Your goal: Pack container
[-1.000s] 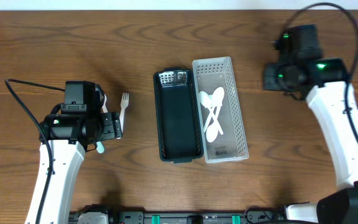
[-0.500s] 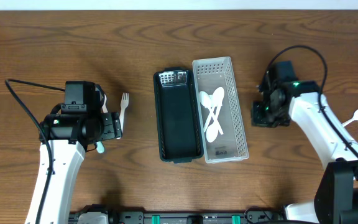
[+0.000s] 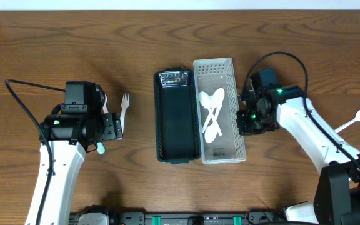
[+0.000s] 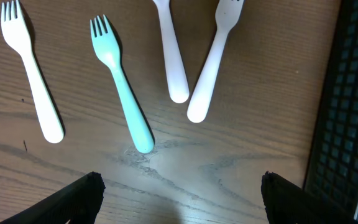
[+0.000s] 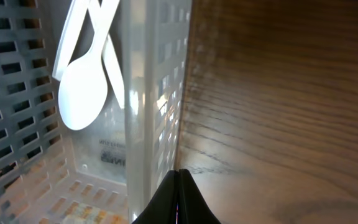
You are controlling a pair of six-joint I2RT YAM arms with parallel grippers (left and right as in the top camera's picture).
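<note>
**Left claw** (image 3: 112,127): jaws spread wide, gripping nothing, held fairly high over the wooden table (image 3: 55,44). Both fingertips (image 4: 73,200) in the bottom corners of its wrist view.

**Forks, ahead of the left claw:** four plastic pieces lying flat on the wood, handles pointing back toward the claw.
- white fork (image 4: 31,84), outermost at the left of the wrist view
- teal fork (image 4: 122,90) next to it, handle end nearest the claw
- white handle (image 4: 171,56), head cut off by the frame
- second white fork (image 4: 215,65), handle end close beside the previous one, not touching

**Black tray** (image 3: 179,128): off to the side of the left claw, well apart from it, long side against the white basket.

**Right claw** (image 3: 245,120): jaws pressed together, holding nothing. Dark fingertips (image 5: 169,200) meeting in a point, low by the tabletop. Just beside the outer long wall of the white basket (image 3: 217,70), about halfway along. Contact with that wall cannot be told.

**White spoons** (image 3: 212,115): crossed over one another inside the white basket, just past the wall from the right claw.

**Loose white spoon** (image 3: 357,117): on the table behind the right claw, well apart from it, on the side away from the basket.
</note>
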